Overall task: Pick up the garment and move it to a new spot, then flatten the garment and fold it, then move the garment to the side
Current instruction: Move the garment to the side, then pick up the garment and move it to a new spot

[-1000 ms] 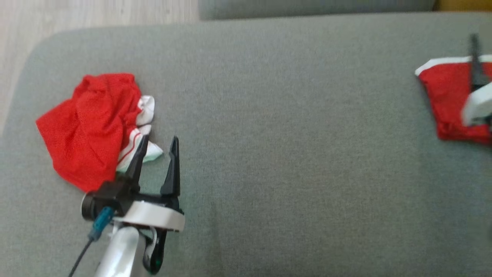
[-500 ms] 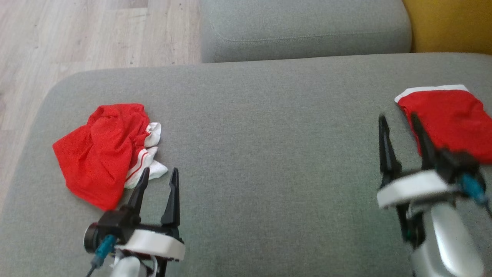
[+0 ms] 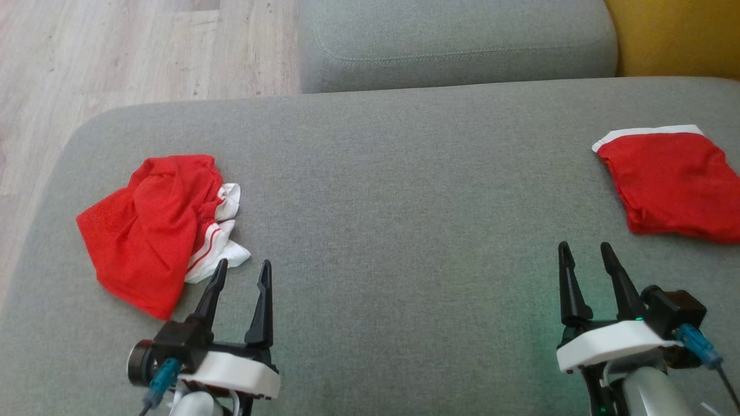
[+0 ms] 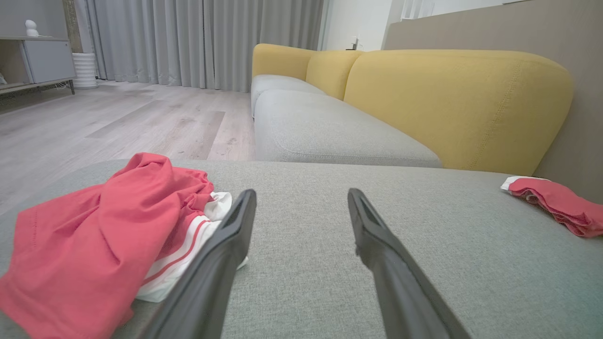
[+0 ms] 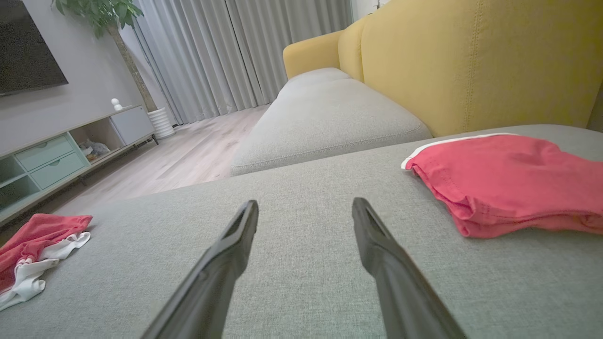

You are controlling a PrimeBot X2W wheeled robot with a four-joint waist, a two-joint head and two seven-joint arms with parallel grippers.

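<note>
A crumpled red garment (image 3: 150, 225) with a white striped part lies on the left of the grey seat cushion (image 3: 404, 202). My left gripper (image 3: 244, 264) stands open just in front of its white edge, apart from it, with nothing between the fingers. The left wrist view has the same garment (image 4: 94, 235) to the left of the open left gripper (image 4: 302, 193). A folded red garment (image 3: 670, 182) with a white band lies flat at the far right. My right gripper (image 3: 584, 247) is open and empty, in front and to the left of it. In the right wrist view the folded garment (image 5: 509, 179) lies to the right of the right gripper (image 5: 305, 202).
A second grey seat cushion (image 3: 457, 46) adjoins the far edge, with a yellow backrest (image 3: 676, 34) at the right. Wooden floor (image 3: 115, 52) lies beyond the cushion's rounded left corner. A low cabinet (image 5: 56, 150) stands by the wall across the room.
The head camera has tilted up. My right gripper has drawn back from over the folded garment to the lower left. The left gripper has backed slightly off the crumpled garment's white edge.
</note>
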